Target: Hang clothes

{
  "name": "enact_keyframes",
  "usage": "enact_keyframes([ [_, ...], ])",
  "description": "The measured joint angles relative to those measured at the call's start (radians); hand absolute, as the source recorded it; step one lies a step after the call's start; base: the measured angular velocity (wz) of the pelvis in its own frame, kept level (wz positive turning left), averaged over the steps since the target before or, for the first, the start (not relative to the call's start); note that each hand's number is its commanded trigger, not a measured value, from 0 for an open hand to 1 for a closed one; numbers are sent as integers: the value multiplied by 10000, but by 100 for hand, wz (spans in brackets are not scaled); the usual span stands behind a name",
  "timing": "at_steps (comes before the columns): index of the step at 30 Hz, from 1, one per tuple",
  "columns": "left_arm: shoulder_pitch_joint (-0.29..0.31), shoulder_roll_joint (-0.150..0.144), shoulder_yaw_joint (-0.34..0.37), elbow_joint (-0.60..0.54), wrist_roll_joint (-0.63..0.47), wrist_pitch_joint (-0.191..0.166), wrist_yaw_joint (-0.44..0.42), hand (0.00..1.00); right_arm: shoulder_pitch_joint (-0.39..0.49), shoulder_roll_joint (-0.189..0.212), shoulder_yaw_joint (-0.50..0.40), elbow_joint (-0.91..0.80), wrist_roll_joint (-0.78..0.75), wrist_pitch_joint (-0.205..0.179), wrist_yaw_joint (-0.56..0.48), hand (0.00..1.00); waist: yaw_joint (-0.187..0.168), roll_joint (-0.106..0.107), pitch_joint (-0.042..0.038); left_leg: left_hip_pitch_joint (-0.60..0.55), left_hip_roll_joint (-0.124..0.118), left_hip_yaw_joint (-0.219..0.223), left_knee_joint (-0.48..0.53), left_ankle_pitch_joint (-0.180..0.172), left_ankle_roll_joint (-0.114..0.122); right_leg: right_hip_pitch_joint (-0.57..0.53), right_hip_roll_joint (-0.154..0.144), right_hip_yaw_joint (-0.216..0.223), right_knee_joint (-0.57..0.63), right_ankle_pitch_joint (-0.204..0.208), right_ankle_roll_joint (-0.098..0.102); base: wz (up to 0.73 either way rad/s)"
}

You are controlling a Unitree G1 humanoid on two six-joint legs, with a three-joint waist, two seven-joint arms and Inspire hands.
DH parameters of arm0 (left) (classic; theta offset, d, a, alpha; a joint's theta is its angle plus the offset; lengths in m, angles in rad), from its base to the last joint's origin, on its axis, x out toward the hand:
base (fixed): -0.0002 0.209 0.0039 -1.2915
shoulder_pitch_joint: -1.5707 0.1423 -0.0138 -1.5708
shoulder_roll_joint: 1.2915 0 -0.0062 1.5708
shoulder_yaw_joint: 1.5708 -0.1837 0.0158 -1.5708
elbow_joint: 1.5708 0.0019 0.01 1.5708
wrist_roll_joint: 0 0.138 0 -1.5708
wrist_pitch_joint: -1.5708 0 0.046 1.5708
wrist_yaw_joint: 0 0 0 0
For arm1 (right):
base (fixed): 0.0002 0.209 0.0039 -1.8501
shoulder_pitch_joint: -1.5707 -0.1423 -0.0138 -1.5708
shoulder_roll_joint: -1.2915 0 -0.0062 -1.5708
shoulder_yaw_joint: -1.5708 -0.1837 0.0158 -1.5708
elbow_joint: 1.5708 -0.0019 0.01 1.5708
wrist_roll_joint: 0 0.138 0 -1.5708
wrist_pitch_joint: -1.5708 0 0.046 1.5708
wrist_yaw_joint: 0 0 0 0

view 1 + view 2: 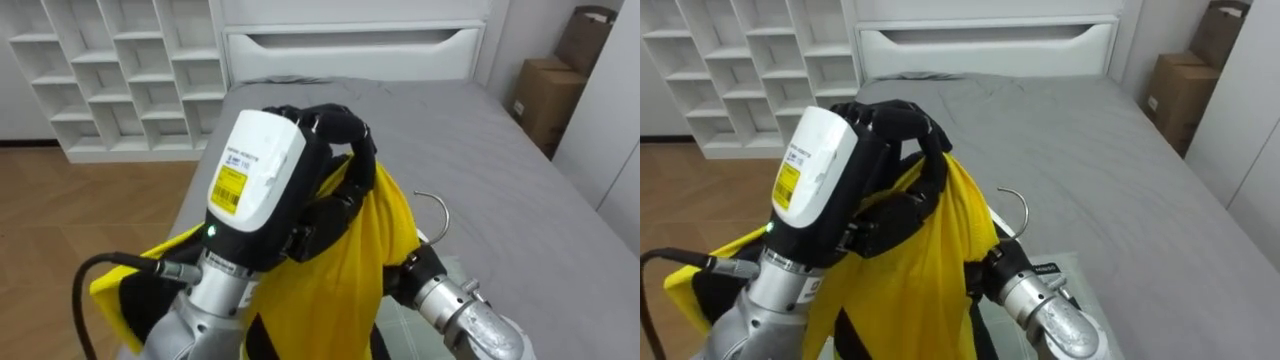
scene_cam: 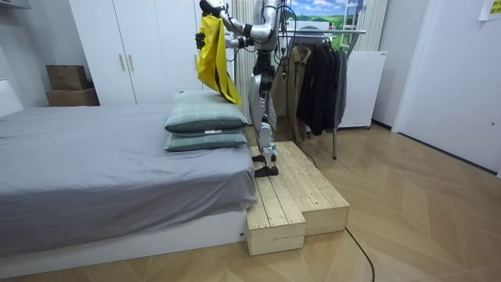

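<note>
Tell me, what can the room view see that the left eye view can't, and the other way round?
The room view brings in the clothes rack with dark coats behind the robot, the wooden platform it stands on, and two pillows. The left eye view brings in the white cubby shelves and a hanger's metal hook poking out beside the cloth. Both share the grey bed and the yellow garment, with the left hand and its fingers curled over the garment's top.

Grey-sheeted bed (image 2: pixel 94 168) is carrying two stacked pillows (image 2: pixel 205 117) at one end, and a wooden step platform (image 2: pixel 301 200) is sitting on the floor (image 2: pixel 423 227) right beside that same end.
</note>
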Motion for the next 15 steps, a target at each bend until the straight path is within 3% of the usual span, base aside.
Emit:
enact_keyframes([
  [15, 4, 121, 224, 1, -4, 84, -254, 0, 2, -363, -421, 60, -578, 78, -198, 100, -43, -18, -11, -2, -2, -7, -31, 0, 0, -14, -1, -17, -9, 0, 1, 0],
])
